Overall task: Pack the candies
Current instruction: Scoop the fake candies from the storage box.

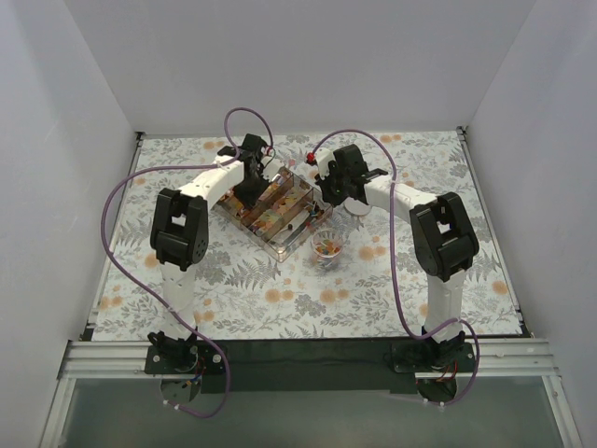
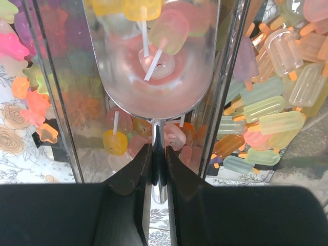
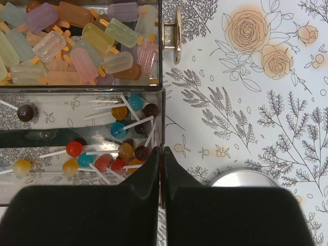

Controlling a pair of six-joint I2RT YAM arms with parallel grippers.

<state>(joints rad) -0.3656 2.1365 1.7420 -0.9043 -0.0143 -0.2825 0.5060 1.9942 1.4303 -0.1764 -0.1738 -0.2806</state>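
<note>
A clear compartment box (image 1: 277,245) of candies stands mid-table. My left gripper (image 2: 159,148) is shut on the thin handle of a metal scoop (image 2: 154,97). The scoop's bowl lies in the middle compartment and holds a few pink and yellow candies (image 2: 169,31). Popsicle-shaped candies (image 2: 279,107) fill the compartment to its right, and star-shaped ones (image 2: 31,107) the one to its left. My right gripper (image 3: 162,149) is shut on the box's thin clear end wall (image 3: 162,115), beside round lollipop candies (image 3: 119,129). From above, the left gripper (image 1: 250,191) and the right gripper (image 1: 326,194) sit on either side of the box.
A small clear cup (image 1: 326,247) with mixed candies stands just in front of the box's right corner. A round silver lid (image 3: 243,178) lies on the flowered tablecloth right of my right gripper. A metal latch (image 3: 177,33) sticks out from the box's end. White walls enclose the table.
</note>
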